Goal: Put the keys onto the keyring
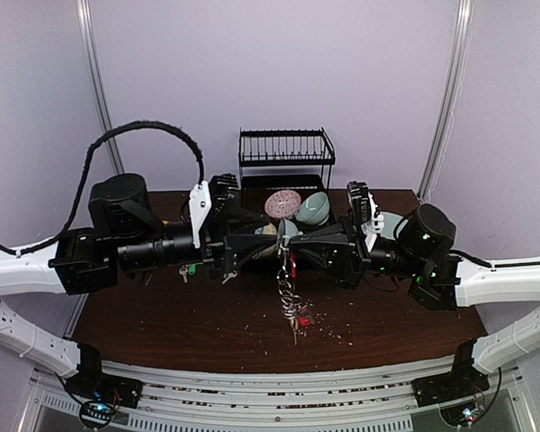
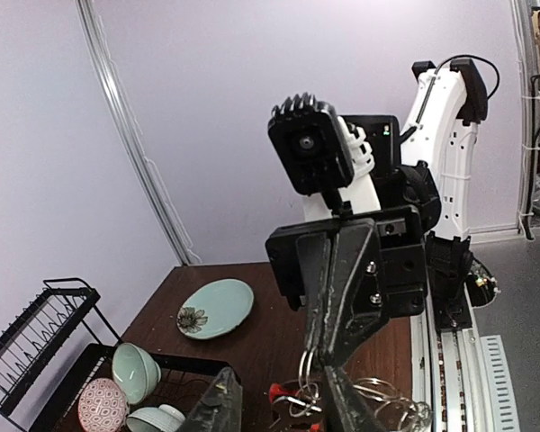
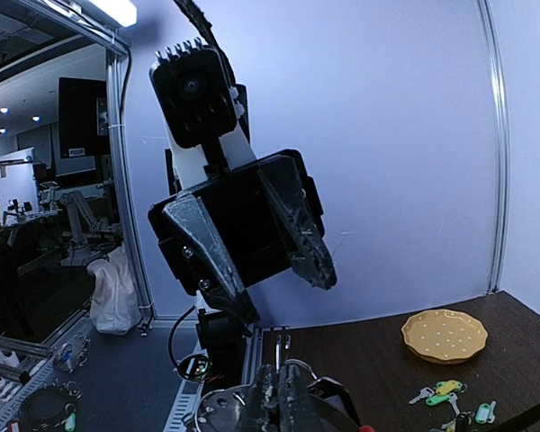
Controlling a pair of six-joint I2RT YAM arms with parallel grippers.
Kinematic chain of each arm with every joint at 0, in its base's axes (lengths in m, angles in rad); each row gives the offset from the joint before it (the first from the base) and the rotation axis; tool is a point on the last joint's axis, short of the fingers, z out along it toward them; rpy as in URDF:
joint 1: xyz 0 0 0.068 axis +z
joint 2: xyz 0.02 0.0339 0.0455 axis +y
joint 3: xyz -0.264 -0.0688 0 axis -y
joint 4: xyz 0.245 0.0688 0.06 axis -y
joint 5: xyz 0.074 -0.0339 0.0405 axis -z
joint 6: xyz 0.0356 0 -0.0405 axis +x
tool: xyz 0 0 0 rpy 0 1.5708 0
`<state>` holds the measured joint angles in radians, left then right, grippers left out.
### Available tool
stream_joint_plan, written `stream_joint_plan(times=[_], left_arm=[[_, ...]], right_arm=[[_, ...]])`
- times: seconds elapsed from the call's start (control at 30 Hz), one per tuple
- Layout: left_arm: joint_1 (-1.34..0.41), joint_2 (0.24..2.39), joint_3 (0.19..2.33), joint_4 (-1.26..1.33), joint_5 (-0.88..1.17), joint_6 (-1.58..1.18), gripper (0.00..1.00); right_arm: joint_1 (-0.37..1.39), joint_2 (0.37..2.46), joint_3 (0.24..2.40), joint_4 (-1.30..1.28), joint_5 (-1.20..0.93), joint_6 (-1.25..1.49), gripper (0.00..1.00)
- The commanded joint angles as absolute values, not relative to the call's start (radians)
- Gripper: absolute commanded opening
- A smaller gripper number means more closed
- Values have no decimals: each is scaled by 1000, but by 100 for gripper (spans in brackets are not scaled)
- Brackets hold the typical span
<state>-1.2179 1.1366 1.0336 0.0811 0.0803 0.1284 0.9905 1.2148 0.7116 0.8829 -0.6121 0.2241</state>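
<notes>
The right gripper (image 2: 325, 358) has its jaws pinched together on the silver wire of the keyring (image 1: 289, 288). The ring hangs straight down from those fingertips toward the brown table (image 1: 162, 315) as a dangling string of small split rings, with the red sleeve (image 2: 283, 394) just under the pinch. Facing it almost tip to tip, the left gripper (image 3: 282, 290) holds its jaws part-way open. In the right wrist view its two black fingers stand clearly apart with nothing gripped between them. In its own wrist view the ring's wire and the red sleeve lie in the gap between the fingers, and I cannot tell whether either finger touches them. Both pairs of jaws hang above the middle of the table. Below them, on the left arm's side, loose keys (image 3: 439, 392) with green, yellow and teal tags lie on the table, well apart from the ring and near a yellow plate (image 3: 445, 336). On the right arm's side a teal plate (image 2: 216, 308) lies flat on the table. Farthest behind the jaws stands a black dish rack (image 1: 285, 153), holding a pink patterned bowl (image 1: 283, 204) and a teal bowl (image 1: 313, 209) side by side.
</notes>
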Motion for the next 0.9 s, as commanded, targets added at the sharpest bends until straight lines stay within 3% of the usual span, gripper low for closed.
stream_joint_plan(times=[0.0, 0.23, 0.33, 0.6, 0.7, 0.87], left_arm=[[-1210, 1188, 1090, 18, 91, 103, 31], [-1210, 1209, 1104, 19, 104, 103, 19], [-1210, 1213, 1111, 21, 82, 99, 1], [-1210, 1216, 1124, -31, 74, 125, 0], [-1211, 1230, 1190, -180, -42, 162, 0], [-1214, 1267, 1271, -346, -125, 186, 0]], right_arm=[[989, 1209, 742, 889, -646, 205, 0], [989, 1200, 741, 868, -640, 192, 0], [989, 1200, 742, 865, -645, 189, 0], [988, 1170, 782, 682, -621, 99, 0], [984, 1139, 854, 408, -556, -62, 22], [976, 1144, 960, 136, -457, -208, 29]])
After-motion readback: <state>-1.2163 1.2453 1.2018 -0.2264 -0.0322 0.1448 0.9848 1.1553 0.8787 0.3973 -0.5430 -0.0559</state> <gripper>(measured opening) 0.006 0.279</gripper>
